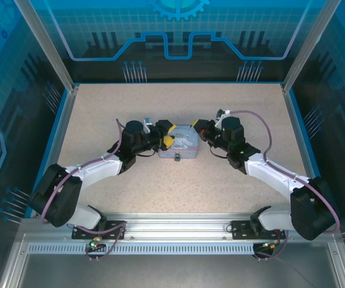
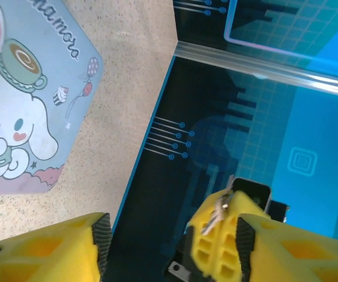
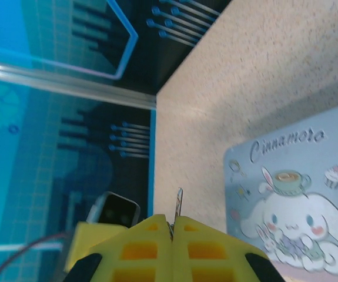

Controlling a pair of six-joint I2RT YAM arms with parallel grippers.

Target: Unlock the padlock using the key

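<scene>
Starting with the overhead view, both arms are seen converged over the pale-blue tin [image 1: 181, 145] on the worktop [image 1: 100, 108]. The left claw [image 1: 168, 133] is held above the tin's left edge and the right claw [image 1: 197, 126] above its far right corner. The tips face each other, apparently so that work between them can be done over the tin. A small dark item touching the tin's near edge is judged to be the padlock [image 1: 176, 159]; it is not gripped.

In the left wrist view, the left claw's fingers [image 2: 51, 252] are spread with nothing held between them, and the tin lies just beside them. Beyond the gap, yellow fingers pressed together are seen, with a greyish metal piece, judged to be the key [image 2: 220, 205], projecting from them.

In the right wrist view, the right claw is pressed together, pinching the key. The thin blade projects past the tips beside the tin, presumably for presentation to the keyhole or to the left claw.
</scene>
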